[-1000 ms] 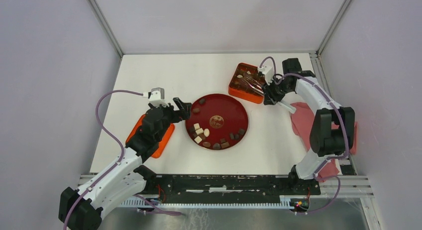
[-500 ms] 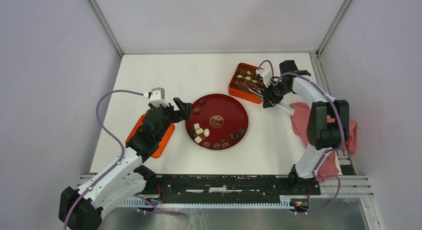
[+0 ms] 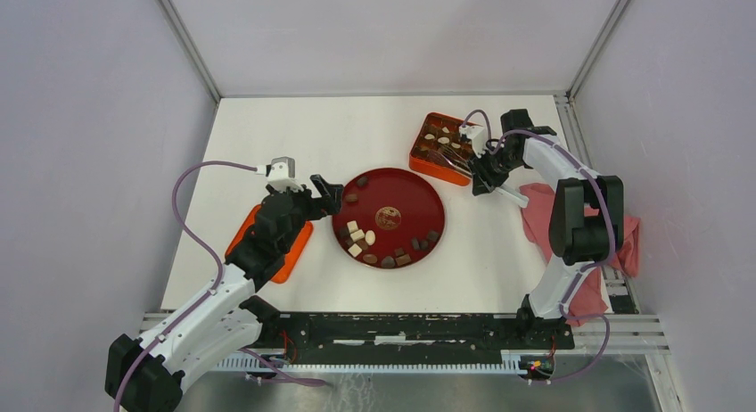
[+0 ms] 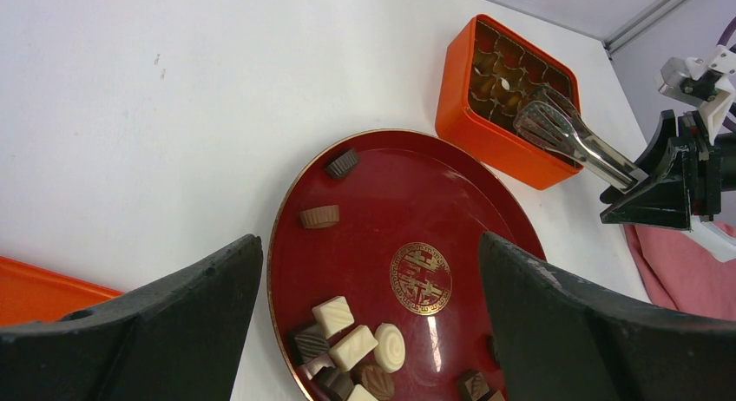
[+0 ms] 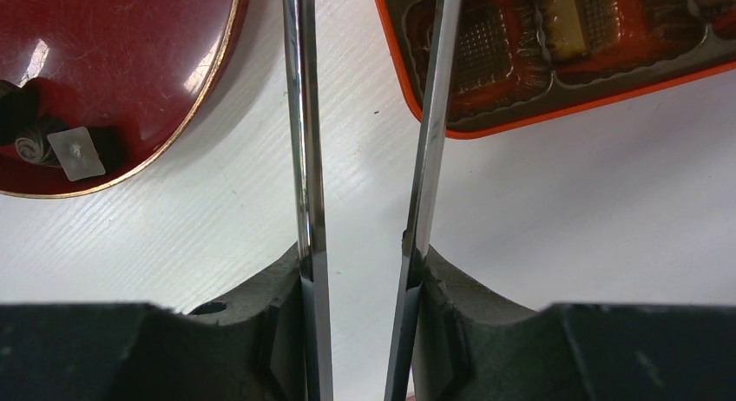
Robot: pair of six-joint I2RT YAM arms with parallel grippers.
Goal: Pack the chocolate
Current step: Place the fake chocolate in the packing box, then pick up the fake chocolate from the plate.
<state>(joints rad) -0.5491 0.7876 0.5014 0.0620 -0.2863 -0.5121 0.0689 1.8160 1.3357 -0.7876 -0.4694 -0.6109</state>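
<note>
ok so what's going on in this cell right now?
Chocolate packing, partway through. The right gripper is clamped on metal tongs, whose tips hang over the orange box. I can't see a piece between them. A few pieces already sit in the box's compartments. More chocolate lies on the red plate. The left gripper is open and empty, hovering at the plate's left edge.
</note>
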